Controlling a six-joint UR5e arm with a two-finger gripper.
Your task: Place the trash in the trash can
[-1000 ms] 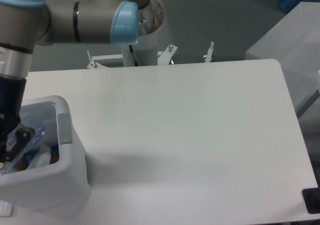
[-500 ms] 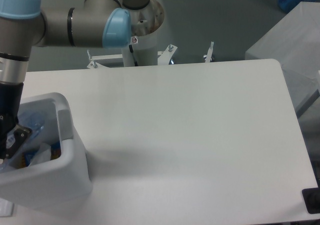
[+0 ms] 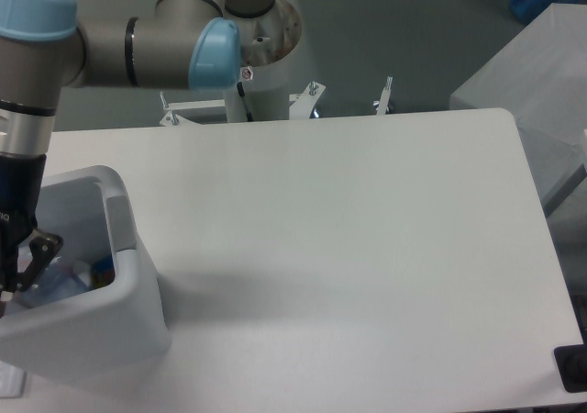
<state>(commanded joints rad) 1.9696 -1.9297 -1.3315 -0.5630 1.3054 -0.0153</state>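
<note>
Down at the worktop's (image 3: 348, 239) near left corner stands the trash can (image 3: 110, 317), a white rectangular bin with a thick rounded rim and a flat grey tab (image 3: 120, 234) on its right-hand wall, cut off by the left edge of the view. Inside it, low against the bottom, lies the trash (image 3: 57, 280): a pale bluish clear plastic mass, with a small brownish bit (image 3: 103, 268) just beside it against the inner right wall; too blurred to separate bottle from wrapper. Reaching down into the can's opening at the far left, the gripper (image 3: 18, 262), dark, with part of its body (image 3: 38, 248) showing as a black angled piece just above the plastic; seemingly spread apart and not clamped on anything, though half cut off by the frame edge, so cannot tell for sure whether touching the trash. Above that, a silver wrist section and the grey arm (image 3: 110, 50) with light blue joint caps, stretching across the upper left to a white base column (image 3: 261, 55) behind the worktop's far edge. Along that far edge, a few metal brackets (image 3: 312, 96). At the near right corner, a small black object (image 3: 573, 369), partly out of view.
</note>
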